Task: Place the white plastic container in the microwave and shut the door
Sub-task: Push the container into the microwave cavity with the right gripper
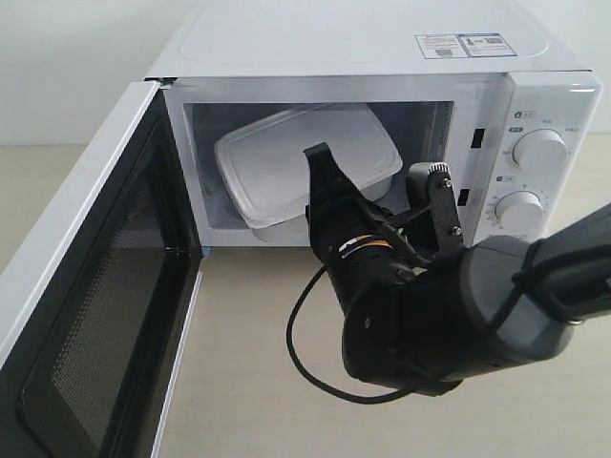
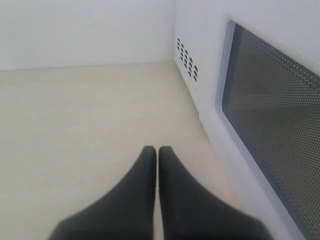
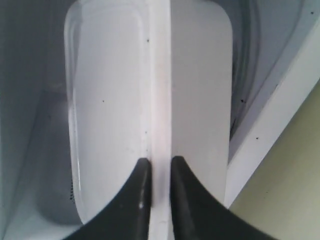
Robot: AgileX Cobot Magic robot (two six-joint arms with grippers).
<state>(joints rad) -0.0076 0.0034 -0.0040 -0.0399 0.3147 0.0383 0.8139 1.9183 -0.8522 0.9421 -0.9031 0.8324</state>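
The dark bulk of the right arm (image 1: 458, 305) filled the lower right of the exterior view, nearest the camera. A black cable (image 1: 304, 358) looped beneath it over the pale table (image 1: 239, 410). At the lower left the door (image 1: 86, 315) stood swung wide open, its black mesh inner face turned toward the middle of the frame.

From the arm, the right gripper (image 1: 323, 164) reached up into the mouth of the cavity at centre frame. There the white plastic container (image 1: 286, 162) sat inside the microwave (image 1: 363, 38), tilted, with its flat lid facing outward. In the right wrist view the jaws were clenched on the container's raised rim, one dark finger (image 3: 137, 200) on each side of it.

In the left wrist view the left gripper (image 2: 157, 150) sat at the bottom centre of the frame, above bare table. Its fingers were pressed together with nothing between them. The door's meshed window ran along the right edge, and a patch of vent holes (image 2: 187, 59) showed at upper centre.

In the exterior view, two round dials (image 1: 539, 148) sat on the panel at the right edge. Stickers (image 1: 463, 45) lay on the microwave's top.
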